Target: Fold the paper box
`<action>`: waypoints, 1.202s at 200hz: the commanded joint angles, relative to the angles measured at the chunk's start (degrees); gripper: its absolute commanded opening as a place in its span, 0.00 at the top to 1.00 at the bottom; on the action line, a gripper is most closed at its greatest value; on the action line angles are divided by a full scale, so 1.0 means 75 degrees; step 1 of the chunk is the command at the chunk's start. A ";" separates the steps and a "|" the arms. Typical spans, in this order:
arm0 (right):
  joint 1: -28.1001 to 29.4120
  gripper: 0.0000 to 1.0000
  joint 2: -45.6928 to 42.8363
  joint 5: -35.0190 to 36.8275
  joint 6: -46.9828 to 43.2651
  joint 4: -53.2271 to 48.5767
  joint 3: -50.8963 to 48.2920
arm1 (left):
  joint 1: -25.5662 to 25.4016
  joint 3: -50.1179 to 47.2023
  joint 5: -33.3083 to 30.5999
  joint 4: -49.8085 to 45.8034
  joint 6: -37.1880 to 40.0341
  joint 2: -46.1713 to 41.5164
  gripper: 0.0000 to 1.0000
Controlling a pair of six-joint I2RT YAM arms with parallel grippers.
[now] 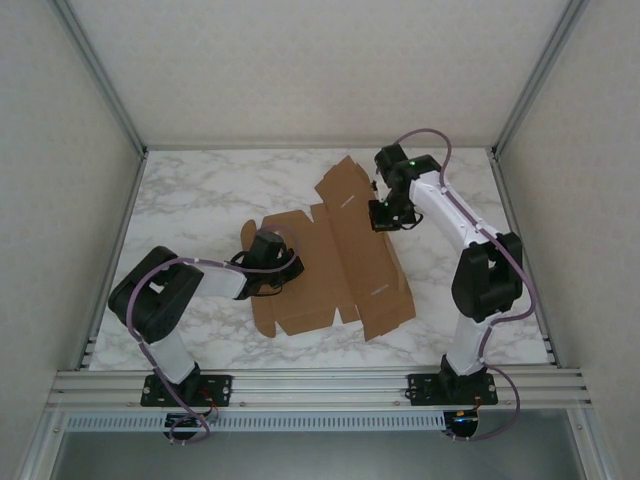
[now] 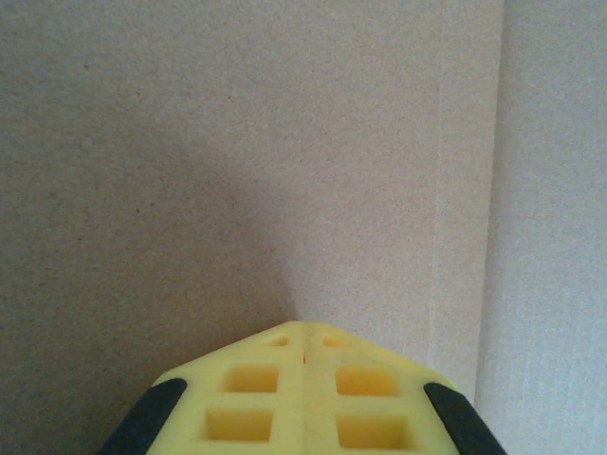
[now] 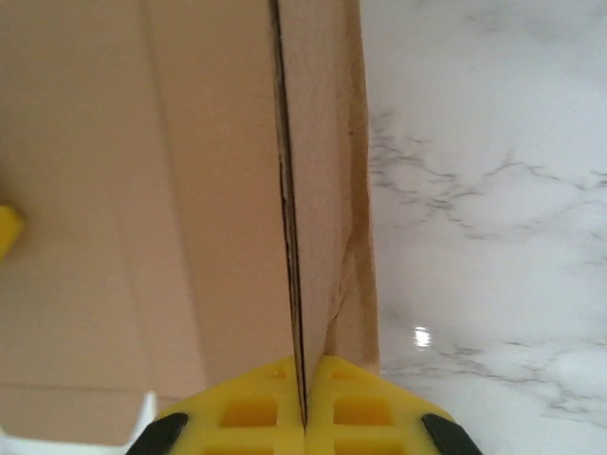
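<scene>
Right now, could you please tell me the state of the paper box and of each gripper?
paper box: not yet folded, lying mostly flat on the marble table, with one edge strip turned up.
left gripper: shut, nothing between its fingers, tips pointed at the box's flat face.
right gripper: shut on the box's turned-up edge strip.

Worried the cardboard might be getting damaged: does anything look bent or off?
Yes. On the plain brown cardboard box, the flap pinched by the right gripper shows a jagged wrinkle beside its outer edge.
</scene>
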 commanded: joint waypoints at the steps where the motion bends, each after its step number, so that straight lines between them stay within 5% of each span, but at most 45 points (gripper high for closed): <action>1: 0.0447 1.00 0.0084 -0.2193 0.0210 0.0236 0.0078 | -0.0049 -0.0191 0.0167 -0.0364 -0.0074 0.0552 1.00; 117: 0.0973 1.00 -0.0107 -0.4340 0.2280 0.2608 -0.0903 | 0.0072 -0.0273 0.0217 -0.0068 -0.0100 0.0487 1.00; 176: 0.1355 0.99 0.0529 -0.4211 0.3281 0.4029 -0.1248 | 0.0134 -0.0424 0.0326 0.0088 -0.0191 0.0371 1.00; 240: 0.1762 0.97 0.1389 -0.3825 0.3366 0.3914 -0.0707 | 0.0218 -0.0490 0.0318 0.0035 -0.0184 0.0197 1.00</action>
